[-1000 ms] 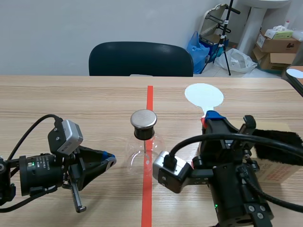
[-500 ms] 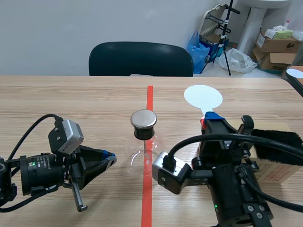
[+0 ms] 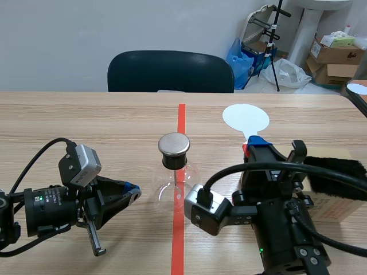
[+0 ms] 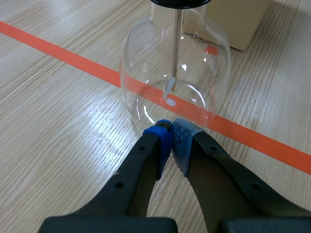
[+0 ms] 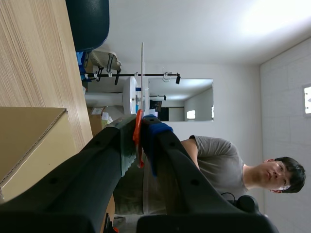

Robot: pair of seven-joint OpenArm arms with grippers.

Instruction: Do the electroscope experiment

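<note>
Electroscope: a clear round glass flask stands upright on the orange-red tape line, mid-table on the pale wooden table
Closure: a black stopper in its neck, topped by a round grey metal cap
Contents: a thin metal rod hangs straight down the middle, with a small pale foil leaf at its lower end; it holds nothing else
Left gripper: lies low over the table and points at the flask; its fingers are clenched pad to pad with nothing between them; the tips sit at the foot of the glass wall, and contact cannot be told
Right gripper: raised above the table to the right of the flask, fingers pointing away from the robot and clamped on the red handle of a white round flat paddle
Paddle: its disc sticks out ahead of the fingertips, well apart from the metal cap
Box: a brown cardboard box stands beside the right arm, with a strip of black fur on its top
</note>
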